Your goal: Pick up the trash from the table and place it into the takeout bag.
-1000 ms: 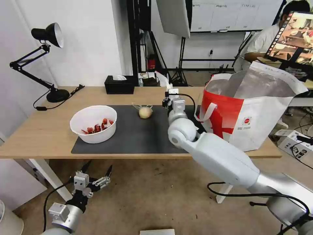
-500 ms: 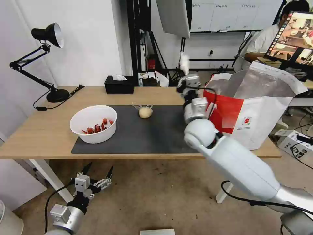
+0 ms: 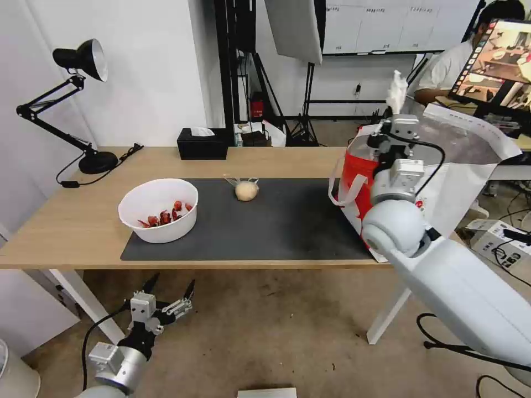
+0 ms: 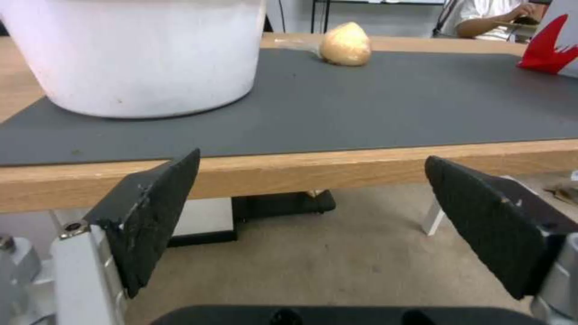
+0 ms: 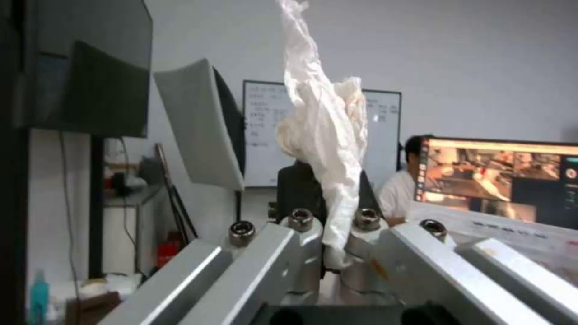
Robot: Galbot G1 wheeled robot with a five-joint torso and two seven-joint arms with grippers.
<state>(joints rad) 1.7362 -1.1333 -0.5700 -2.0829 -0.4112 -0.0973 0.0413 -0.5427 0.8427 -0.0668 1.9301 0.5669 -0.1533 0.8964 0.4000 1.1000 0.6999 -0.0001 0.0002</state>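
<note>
My right gripper (image 3: 397, 113) is raised over the near rim of the takeout bag (image 3: 470, 182), shut on a crumpled white tissue (image 3: 396, 95) that sticks up from the fingers; the right wrist view shows the tissue (image 5: 325, 135) pinched between the closed jaws. On the table's (image 3: 66, 232) dark mat (image 3: 276, 221) rest a white bowl with red scraps (image 3: 159, 210) and a small knotted bag with a beige lump (image 3: 246, 190). My left gripper (image 3: 168, 287) hangs open below the table's front edge, and its wrist view looks across the mat at the bowl (image 4: 138, 54) and the knotted bag (image 4: 346, 44).
A black tissue box (image 3: 203, 143) stands at the table's back edge and a black desk lamp (image 3: 77, 105) at the back left. Tripods and light stands fill the room behind. A person sits behind the bag at a monitor (image 3: 498, 61).
My right arm has swung right and upward from the mat's middle, carrying the tissue up to the bag's opening. The left gripper has barely shifted.
</note>
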